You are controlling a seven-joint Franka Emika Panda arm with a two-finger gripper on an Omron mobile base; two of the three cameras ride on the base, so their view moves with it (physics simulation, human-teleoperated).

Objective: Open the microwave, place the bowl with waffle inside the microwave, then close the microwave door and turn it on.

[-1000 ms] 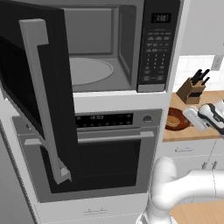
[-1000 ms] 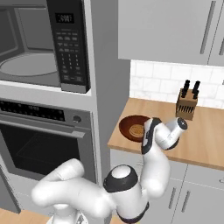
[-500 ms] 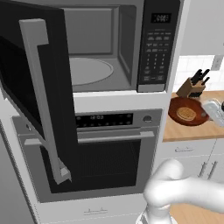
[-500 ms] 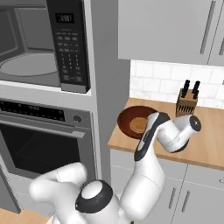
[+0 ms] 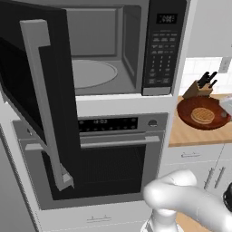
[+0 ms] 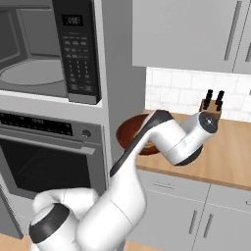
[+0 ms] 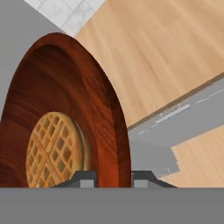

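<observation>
We have the microwave door [image 5: 41,104] swung open — the tool [image 7: 110,178] pinches the rim of the bowl with waffle [image 7: 65,131]. Loading the microwave [image 5: 108,50] at our ten o'clock, shutting and starting remain.

The arm [image 6: 122,196] is glossy white with rounded, bulbous links and dark grey joint caps; its two fingertips [image 7: 85,179] are small and dark.

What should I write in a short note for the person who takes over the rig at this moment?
Gripper: fingers shut on the rim of the bowl with waffle, one inside the rim, one outside.
The bowl is over the wooden counter, right of the microwave.
Done: microwave door is open, the turntable bare; bowl grasped.
Left: put the bowl inside, close the door, turn the microwave on.
</observation>
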